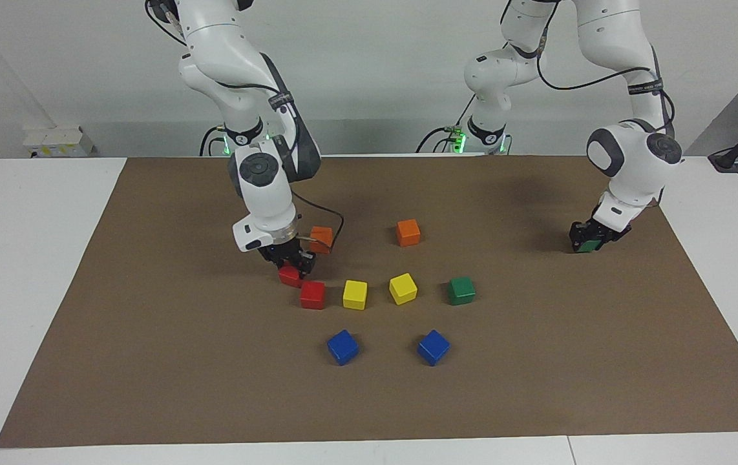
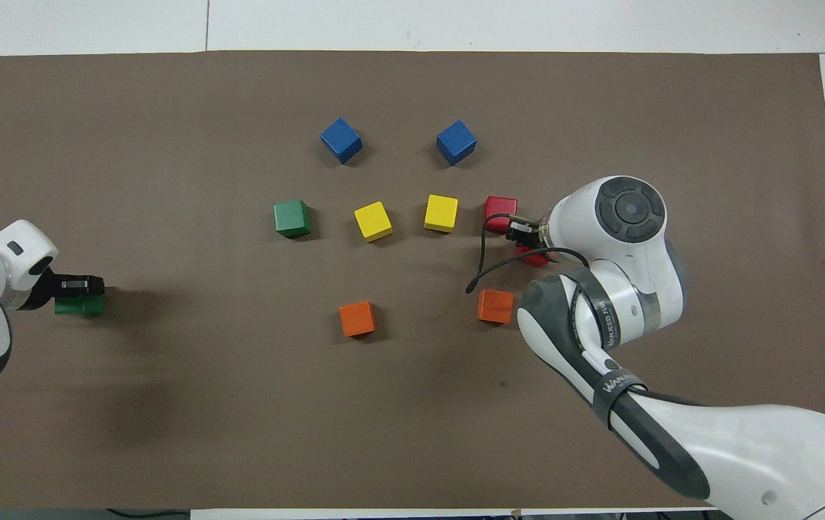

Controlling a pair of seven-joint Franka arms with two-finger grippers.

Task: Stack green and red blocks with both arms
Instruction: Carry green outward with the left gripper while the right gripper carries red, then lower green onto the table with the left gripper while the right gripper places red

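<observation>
My right gripper (image 1: 289, 263) is shut on a red block (image 1: 289, 276), held low at the mat right beside the second red block (image 1: 312, 294). From above, the held red block (image 2: 532, 257) is mostly hidden under the right gripper (image 2: 526, 242), and the second red block (image 2: 500, 210) lies just clear of it. My left gripper (image 1: 590, 241) is shut on a green block (image 1: 588, 246) low at the mat near the left arm's end of the table; the gripper (image 2: 80, 290) and block (image 2: 79, 307) also show from above. The second green block (image 1: 461, 290) (image 2: 291, 218) sits free.
Two yellow blocks (image 1: 355, 294) (image 1: 402, 288) lie between the free red and green blocks. Two blue blocks (image 1: 342, 347) (image 1: 433, 347) lie farther from the robots. Two orange blocks (image 1: 408, 232) (image 1: 322, 239) lie nearer, one beside the right gripper. A brown mat (image 1: 149, 336) covers the table.
</observation>
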